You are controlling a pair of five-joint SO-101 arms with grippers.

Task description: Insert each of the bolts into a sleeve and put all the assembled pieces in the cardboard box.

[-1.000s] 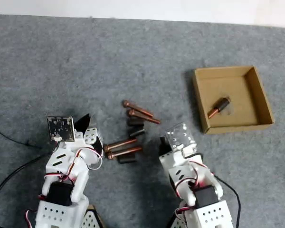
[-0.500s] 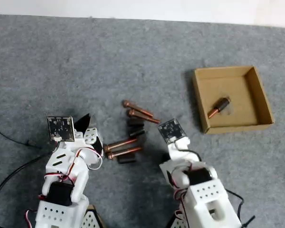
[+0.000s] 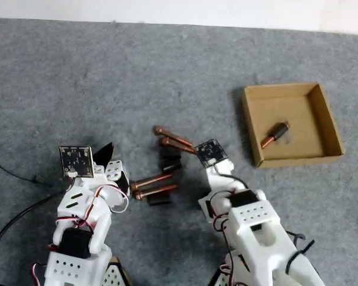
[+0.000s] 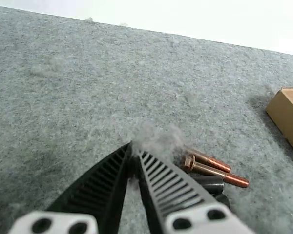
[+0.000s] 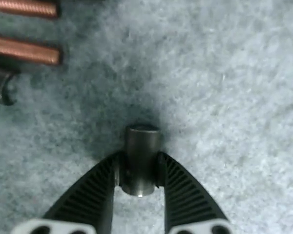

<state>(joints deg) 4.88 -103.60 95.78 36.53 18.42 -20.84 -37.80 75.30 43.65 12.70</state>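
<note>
Grey felt table (image 3: 77,71), dark sleeve (image 5: 140,151) pinched between fingers (image 5: 105,183) of the right tool (image 5: 139,161); left tool (image 4: 133,152) closed, empty.

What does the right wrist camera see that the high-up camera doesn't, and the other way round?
Right wrist view's own: the right gripper squeezing a dark sleeve between its fingers, close up.
High view's own: the cardboard box with one assembled piece lying inside.
Shared: copper bolts lying on the grey mat, with a loose sleeve beside them.
</note>
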